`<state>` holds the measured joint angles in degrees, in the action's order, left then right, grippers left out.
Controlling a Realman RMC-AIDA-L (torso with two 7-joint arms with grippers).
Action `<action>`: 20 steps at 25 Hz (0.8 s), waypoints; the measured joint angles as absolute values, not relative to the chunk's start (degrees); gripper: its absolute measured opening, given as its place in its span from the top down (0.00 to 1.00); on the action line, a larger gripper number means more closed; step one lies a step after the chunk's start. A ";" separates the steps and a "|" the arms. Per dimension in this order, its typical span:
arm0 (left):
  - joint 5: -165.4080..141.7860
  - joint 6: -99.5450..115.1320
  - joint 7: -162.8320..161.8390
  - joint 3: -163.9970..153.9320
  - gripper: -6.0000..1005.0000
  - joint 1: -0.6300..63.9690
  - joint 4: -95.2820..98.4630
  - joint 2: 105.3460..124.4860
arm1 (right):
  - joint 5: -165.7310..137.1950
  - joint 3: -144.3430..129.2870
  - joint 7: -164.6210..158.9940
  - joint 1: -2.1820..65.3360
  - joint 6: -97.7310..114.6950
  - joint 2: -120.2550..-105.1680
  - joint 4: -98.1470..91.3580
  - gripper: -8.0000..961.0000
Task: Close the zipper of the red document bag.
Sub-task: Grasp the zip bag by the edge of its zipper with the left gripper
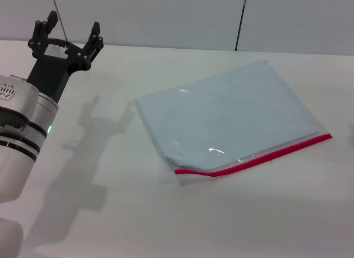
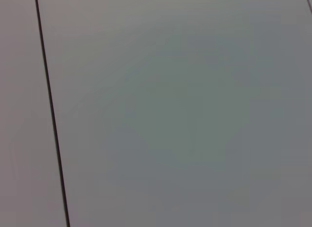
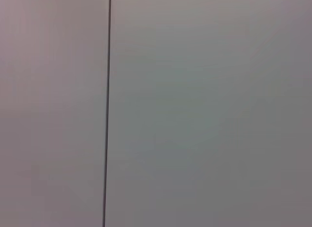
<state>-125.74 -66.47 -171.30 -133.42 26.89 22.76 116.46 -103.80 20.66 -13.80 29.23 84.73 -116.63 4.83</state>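
The red document bag [image 1: 232,117] lies flat on the white table [image 1: 110,213], right of centre in the head view; it is a translucent pale blue-grey pouch. Its zipper [image 1: 260,158], a thin red strip, runs along the long edge nearest me, from the lower left corner up to the right. My left gripper [image 1: 71,34] is raised at the far left, well away from the bag, open and holding nothing. My right gripper is out of view. Both wrist views show only a blank wall panel with a dark seam.
A grey wall [image 1: 166,17] with dark vertical seams stands behind the table's far edge. The left arm's shadow [image 1: 83,153] falls on the table left of the bag.
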 joint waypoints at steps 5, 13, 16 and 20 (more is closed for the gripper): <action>-125.72 -66.65 -171.30 -133.42 0.11 26.90 22.77 116.45 | -103.80 20.66 -13.80 29.13 84.73 -116.63 4.71 0.18; -126.26 -66.40 -171.18 -135.83 0.11 27.62 22.60 116.43 | -103.80 20.66 -13.80 29.19 84.73 -116.63 4.64 0.18; -126.51 -65.96 -170.49 -138.98 0.11 28.38 22.75 116.14 | -103.79 20.66 -13.80 29.10 84.73 -116.63 4.46 0.18; -126.57 -63.56 -167.21 -144.41 0.11 30.45 24.51 115.95 | -103.80 20.66 -13.80 28.89 84.59 -116.63 4.28 0.18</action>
